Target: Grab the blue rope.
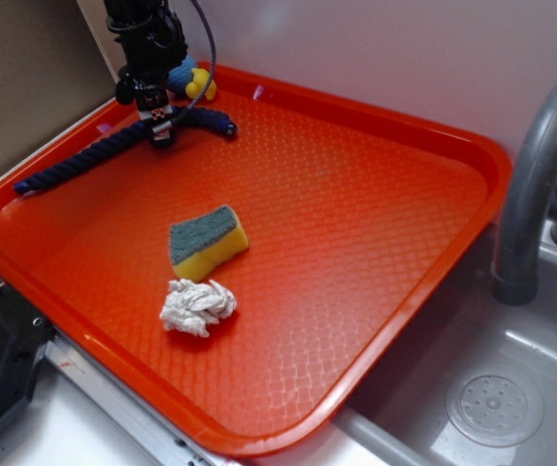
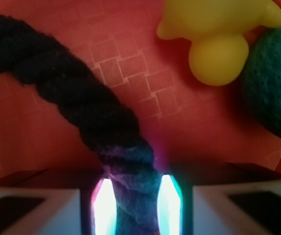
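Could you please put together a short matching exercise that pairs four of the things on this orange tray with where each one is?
Things:
1. blue rope
2. sponge
3. white crumpled cloth
4. yellow toy

Places:
A. mid-tray, just behind the cloth
B. far corner, beside the blue ball
C. between the fingers of the gripper, along the tray's far left side
D. nearest the tray's front rim

Pairs: 1-C, 2-A, 3-D, 4-B
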Motion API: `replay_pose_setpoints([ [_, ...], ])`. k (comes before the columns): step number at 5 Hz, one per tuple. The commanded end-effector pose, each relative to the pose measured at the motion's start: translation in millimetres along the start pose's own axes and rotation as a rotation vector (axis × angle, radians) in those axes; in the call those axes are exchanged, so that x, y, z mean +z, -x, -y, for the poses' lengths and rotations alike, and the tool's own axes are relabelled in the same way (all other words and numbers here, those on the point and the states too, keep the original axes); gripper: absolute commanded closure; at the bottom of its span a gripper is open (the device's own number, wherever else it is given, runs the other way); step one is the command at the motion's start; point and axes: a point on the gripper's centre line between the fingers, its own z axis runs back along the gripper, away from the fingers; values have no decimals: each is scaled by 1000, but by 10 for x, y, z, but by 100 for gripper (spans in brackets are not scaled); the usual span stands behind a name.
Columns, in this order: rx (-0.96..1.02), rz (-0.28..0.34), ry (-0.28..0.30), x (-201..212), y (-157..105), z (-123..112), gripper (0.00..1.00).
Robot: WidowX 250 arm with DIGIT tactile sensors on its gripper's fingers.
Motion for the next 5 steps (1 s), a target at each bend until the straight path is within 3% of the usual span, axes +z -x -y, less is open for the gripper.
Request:
replay_pose_setpoints([
  [1,73,49,4,659,-31,300,100],
  [2,296,22,61,1181,68,477,100],
  [4,629,21,266,1824,340,726,100],
  [5,638,73,257,1933,337,821,100],
])
